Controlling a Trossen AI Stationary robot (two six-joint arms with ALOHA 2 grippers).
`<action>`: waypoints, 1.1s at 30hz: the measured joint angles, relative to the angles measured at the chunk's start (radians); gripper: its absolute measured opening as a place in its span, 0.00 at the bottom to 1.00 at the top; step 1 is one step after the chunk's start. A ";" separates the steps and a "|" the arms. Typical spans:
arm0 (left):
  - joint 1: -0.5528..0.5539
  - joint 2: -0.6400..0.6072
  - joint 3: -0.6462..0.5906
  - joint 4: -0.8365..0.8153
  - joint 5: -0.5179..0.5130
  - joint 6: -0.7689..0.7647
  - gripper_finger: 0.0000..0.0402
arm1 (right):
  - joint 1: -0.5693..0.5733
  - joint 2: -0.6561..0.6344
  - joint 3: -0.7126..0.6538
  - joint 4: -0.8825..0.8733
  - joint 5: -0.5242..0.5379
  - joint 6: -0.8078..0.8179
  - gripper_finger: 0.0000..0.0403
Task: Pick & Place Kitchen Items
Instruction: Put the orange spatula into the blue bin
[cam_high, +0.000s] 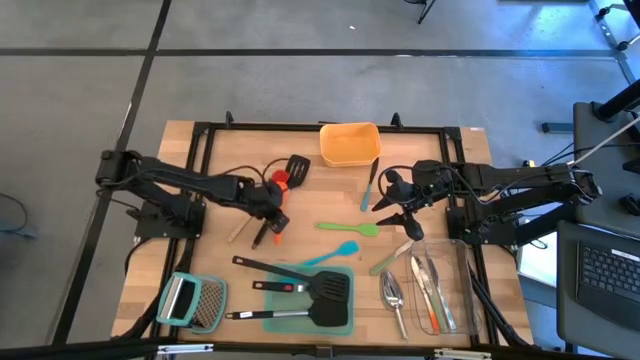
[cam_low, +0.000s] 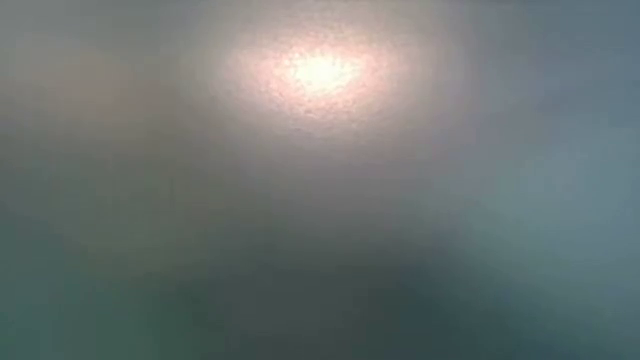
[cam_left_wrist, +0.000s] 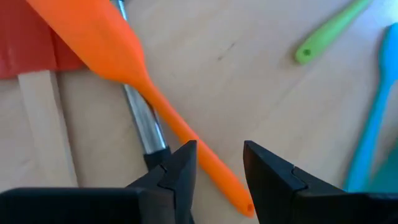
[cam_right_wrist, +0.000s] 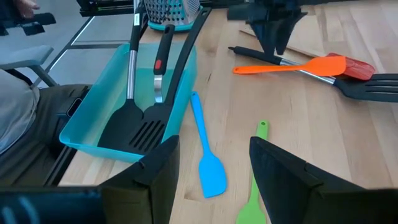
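Bare wood beside green spatula (cam_high: 350, 228) – orange spatula (cam_left_wrist: 149, 93), steel handle (cam_left_wrist: 142, 121) crowd left jaws

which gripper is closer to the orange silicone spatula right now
Left. The left gripper straddles the orange silicone spatula's thin handle, fingers open; the right gripper hangs across the table by the green spatula.

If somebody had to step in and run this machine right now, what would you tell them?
Left gripper: open, fingers straddling the orange spatula's handle, not yet closed.
Right gripper: open, hovering near the green spatula, holding nothing.
Done: two black turners lie in the teal bin; cutlery sits in the clear tray.
Left: orange, green and blue spatula, the red turner and other loose utensils remain on the table.
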 joint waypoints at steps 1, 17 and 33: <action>-0.013 0.016 0.000 0.002 -0.017 0.008 0.32 | 0.000 0.000 0.000 0.000 0.000 0.000 0.49; -0.056 0.125 0.002 0.077 -0.013 -0.072 0.34 | 0.000 0.000 0.000 0.003 0.000 0.000 0.49; -0.054 0.129 0.002 0.035 -0.037 -0.161 0.34 | 0.000 0.000 0.000 0.003 0.000 0.000 0.49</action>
